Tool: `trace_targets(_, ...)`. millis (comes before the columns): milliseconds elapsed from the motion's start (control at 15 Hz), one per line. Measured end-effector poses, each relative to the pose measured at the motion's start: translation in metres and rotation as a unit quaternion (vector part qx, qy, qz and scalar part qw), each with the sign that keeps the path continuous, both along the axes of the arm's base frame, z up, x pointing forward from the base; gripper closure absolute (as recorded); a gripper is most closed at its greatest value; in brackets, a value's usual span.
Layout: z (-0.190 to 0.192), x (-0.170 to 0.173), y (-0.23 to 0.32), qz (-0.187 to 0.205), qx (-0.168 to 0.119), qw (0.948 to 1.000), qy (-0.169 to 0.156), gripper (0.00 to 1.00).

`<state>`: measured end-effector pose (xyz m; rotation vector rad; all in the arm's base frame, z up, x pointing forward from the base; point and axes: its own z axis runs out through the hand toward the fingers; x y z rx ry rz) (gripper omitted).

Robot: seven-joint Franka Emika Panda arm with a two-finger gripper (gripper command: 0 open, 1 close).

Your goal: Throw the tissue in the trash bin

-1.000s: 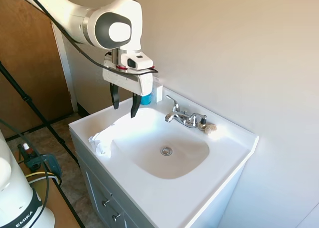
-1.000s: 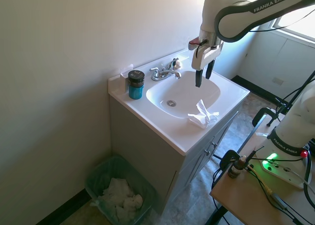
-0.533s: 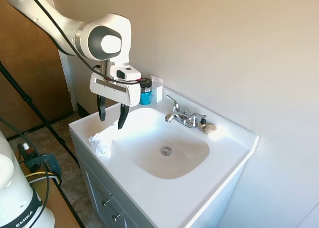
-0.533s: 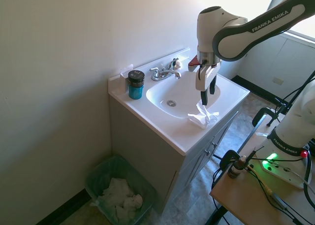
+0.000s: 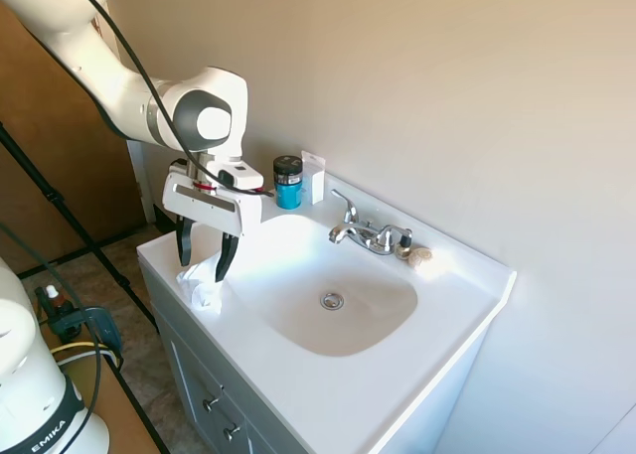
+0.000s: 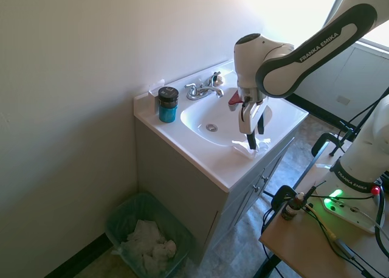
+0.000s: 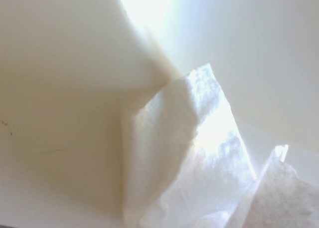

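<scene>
The crumpled white tissue (image 5: 202,283) lies on the front corner of the white vanity tabletop (image 5: 328,394), just beside the rim of the oval sink basin (image 5: 333,295). One wrinkled fold stands up from the wad. In the second exterior view the tissue (image 6: 255,148) sits at the tabletop edge nearest the arm, and in the wrist view it (image 7: 199,163) fills the lower part of the picture as thin, translucent folded paper against the smooth white basin rim.

The tool (image 5: 203,257) at the end of the white robot arm points downward right over the tissue. Its two dark fingers (image 5: 226,258) are spread apart, one on each side of the raised fold, and their tips are level with the top of the wad. Whether they touch the paper cannot be told. In the second exterior view the tool (image 6: 252,138) hangs just above the tissue with its fingers apart.

Behind the basin stands a chrome faucet (image 5: 366,233) with a small beige lump (image 5: 418,256) beside it. At the back corner of the tabletop are a blue jar with a black lid (image 5: 288,182) and a flat white card (image 5: 314,179) against the wall.

On the floor beside the cabinet, a green mesh trash bin (image 6: 146,234) holds white crumpled paper, well apart from the tissue.
</scene>
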<state>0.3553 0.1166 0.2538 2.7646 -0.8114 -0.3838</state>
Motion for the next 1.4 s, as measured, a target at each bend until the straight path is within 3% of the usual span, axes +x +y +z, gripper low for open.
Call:
trace_targets(133, -0.009, 0.0, 0.001, 0.0, 0.001, 1.0, 0.005, 0.0)
trace_targets(200, -0.013, 0.0, 0.001, 0.001, 0.001, 1.0, 0.008, 1.0)
trace_targets(600, -0.032, 0.008, -0.003, -0.006, 0.008, 0.9999, 0.012, 1.0)
trace_targets(1400, -0.032, 0.014, -0.012, -0.013, 0.013, 0.9998, 0.005, 1.0)
